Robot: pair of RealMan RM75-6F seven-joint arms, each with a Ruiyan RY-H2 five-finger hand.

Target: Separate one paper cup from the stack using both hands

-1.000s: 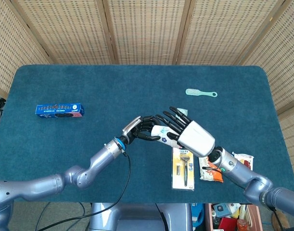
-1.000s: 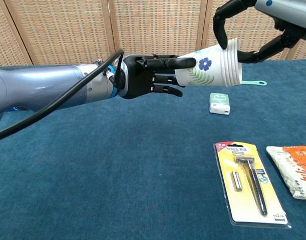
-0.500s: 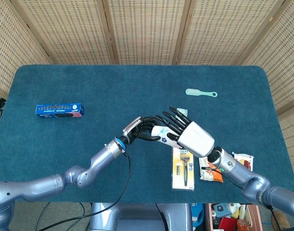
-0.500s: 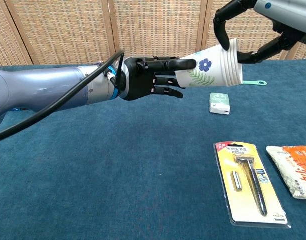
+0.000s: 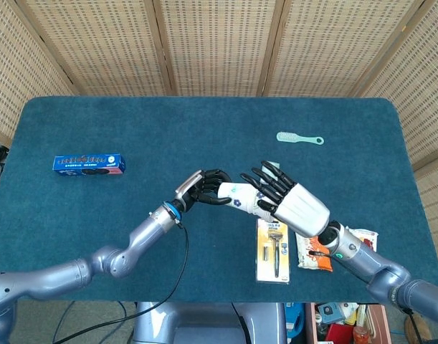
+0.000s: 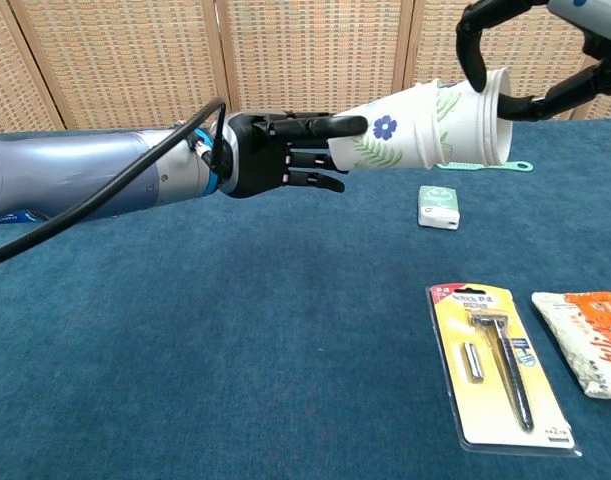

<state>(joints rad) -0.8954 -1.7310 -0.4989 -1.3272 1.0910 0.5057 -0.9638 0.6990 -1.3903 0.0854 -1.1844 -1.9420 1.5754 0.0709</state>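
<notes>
Mid-separation, both hands held above the dark blue carpeted tabletop [image 6: 185, 380]. The white paper cup stack with blue flower and green leaf print [image 6: 425, 130] lay on its side in the air, base toward the left hand [image 6: 275, 155], rims toward the right hand [image 6: 525, 60]. Left-hand fingers [image 6: 320, 126] were clamped on the narrow base end: one long black finger ran along the top of the cup wall, the others curled beneath and behind it. Right-hand fingers [image 6: 475, 45] were hooked over the outermost rim from above, with another finger inside the open mouth, so that hand held the wide end. In the chest view the rims in the right hand stood offset from the next rims, a gap showing between them; judged, several nested cups were partly drawn off together. To finish well: pull straight along the cups' shared axis, hands moving apart without twisting; keep the left grip firm on the base yet light enough not to crush the paper; get the right fingers on one rim only, lest several cups come off. Risk judged: nested cups sticking, or the freed one collapsing under pinch. In the head view the stack sat between the two sets of fingers, touching both, well above the yellow carded razor pack [image 5: 273, 251] below the right fingers.
</notes>
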